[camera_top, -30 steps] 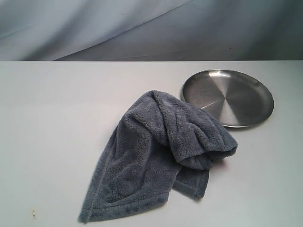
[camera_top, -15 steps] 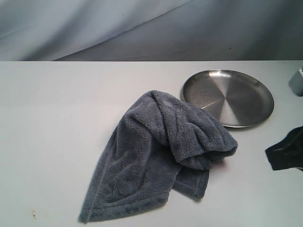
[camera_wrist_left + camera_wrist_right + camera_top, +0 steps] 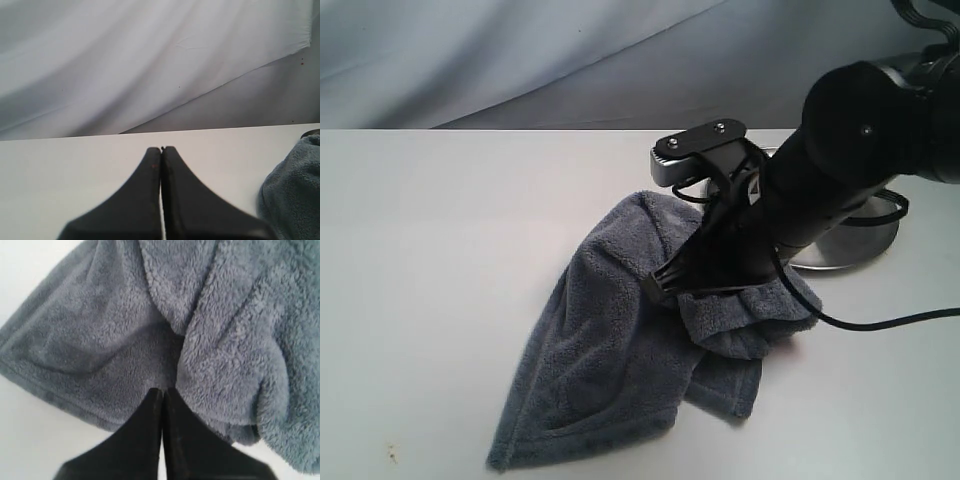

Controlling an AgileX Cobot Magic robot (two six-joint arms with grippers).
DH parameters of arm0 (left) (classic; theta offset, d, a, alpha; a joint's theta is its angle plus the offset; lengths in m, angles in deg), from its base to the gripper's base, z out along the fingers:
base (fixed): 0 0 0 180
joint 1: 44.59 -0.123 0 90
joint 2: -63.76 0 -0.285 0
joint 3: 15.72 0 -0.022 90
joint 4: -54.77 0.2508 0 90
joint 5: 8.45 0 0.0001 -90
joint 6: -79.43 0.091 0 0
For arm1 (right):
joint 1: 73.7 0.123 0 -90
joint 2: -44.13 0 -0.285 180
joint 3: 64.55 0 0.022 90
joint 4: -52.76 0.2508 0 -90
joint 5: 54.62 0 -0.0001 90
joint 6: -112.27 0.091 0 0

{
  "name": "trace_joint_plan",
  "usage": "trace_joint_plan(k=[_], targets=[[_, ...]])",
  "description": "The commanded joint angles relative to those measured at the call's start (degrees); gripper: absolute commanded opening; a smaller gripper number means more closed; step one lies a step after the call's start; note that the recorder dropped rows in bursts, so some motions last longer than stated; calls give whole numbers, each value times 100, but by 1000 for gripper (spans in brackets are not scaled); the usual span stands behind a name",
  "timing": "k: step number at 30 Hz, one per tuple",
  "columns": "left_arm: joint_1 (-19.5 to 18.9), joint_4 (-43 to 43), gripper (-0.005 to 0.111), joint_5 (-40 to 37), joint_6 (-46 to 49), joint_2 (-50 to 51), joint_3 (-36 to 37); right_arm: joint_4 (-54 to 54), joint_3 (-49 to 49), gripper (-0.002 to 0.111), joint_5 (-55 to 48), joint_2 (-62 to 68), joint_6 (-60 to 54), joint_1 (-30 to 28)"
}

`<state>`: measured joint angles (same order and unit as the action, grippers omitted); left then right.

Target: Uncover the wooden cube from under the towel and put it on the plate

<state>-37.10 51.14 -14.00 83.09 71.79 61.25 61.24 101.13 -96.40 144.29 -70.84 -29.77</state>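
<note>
The slate grey-blue fleece towel point(image 3: 610, 350) lies crumpled on the white table, folded over itself near the middle. The wooden cube is hidden; none of the views show it. The steel plate point(image 3: 860, 245) sits behind the towel at the right, mostly covered by my right arm. My right gripper point(image 3: 665, 283) hovers over the towel's folded bulge, shut with nothing between its fingers; its wrist view looks down on the towel point(image 3: 200, 330) past the closed tips point(image 3: 163, 390). My left gripper point(image 3: 161, 148) is shut and empty over bare table, with the towel's edge point(image 3: 292, 195) to one side.
A grey-blue cloth backdrop point(image 3: 520, 60) hangs behind the white table point(image 3: 430, 250). My right arm's black body point(image 3: 850, 150) and its cable point(image 3: 890, 320) reach across the plate from the right. The left arm does not show in the exterior view.
My right arm has swept in from the right edge and now hangs over the towel's folded part, covering most of the plate. The towel has not moved.
</note>
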Motion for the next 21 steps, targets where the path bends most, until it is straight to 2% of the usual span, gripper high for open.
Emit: trace_joint_plan(k=[1, 14, 21], targets=[[-12, -14, 0, 62, -15, -24, 25, -434, 56, 0, 268, 5, 44, -12], [-12, -14, 0, 62, -15, -24, 25, -358, 56, 0, -131, 5, 36, -1140], [-12, -14, 0, 62, -15, -24, 25, -450, 56, 0, 687, 19, 36, -1918]])
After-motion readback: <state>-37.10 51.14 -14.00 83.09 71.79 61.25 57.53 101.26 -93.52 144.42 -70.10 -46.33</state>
